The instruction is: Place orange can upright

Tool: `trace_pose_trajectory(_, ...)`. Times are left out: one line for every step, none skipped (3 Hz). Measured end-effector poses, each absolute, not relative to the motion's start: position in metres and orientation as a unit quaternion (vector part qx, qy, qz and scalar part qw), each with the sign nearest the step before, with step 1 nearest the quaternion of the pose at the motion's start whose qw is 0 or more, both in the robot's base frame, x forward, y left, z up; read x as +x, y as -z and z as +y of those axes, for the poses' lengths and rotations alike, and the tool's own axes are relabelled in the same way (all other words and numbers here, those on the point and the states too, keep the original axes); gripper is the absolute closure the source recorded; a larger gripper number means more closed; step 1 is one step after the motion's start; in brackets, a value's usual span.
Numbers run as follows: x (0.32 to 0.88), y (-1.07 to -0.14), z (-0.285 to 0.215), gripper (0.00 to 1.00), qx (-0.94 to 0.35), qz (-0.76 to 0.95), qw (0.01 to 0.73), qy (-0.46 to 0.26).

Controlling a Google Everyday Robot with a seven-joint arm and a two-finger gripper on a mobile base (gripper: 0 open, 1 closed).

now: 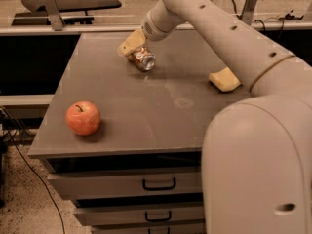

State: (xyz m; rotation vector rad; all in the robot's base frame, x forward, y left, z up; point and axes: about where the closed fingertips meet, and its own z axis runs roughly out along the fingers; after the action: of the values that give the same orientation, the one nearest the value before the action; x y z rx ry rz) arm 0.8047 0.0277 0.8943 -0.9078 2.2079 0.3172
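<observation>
The orange can (pixel 144 60) lies on its side at the far middle of the grey cabinet top (pixel 146 121), with a silver end turned toward the camera. My gripper (pixel 132 47), tan-coloured, reaches down from the upper right. It sits right at the far, left end of the can, touching or covering that end. The near end of the can shows in full.
A red-orange apple (pixel 83 117) stands at the front left of the top. A yellow sponge (pixel 224 79) lies at the right, beside my arm. Drawers with dark handles (pixel 158 183) are below the front edge. My arm's large white body (pixel 258 165) fills the lower right.
</observation>
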Motion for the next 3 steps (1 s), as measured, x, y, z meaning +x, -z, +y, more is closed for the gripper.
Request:
trace_pose_trajectory(0.816, -0.877, 0.041, 0.0, -0.359, 0.864, 0.338, -0.105)
trace_pose_trajectory(0.825, -0.863, 0.048, 0.0, -0.371, 0.869, 0.317, -0.077)
trace_pose_trajectory(0.831, -0.853, 0.049, 0.0, -0.38, 0.875, 0.297, -0.048)
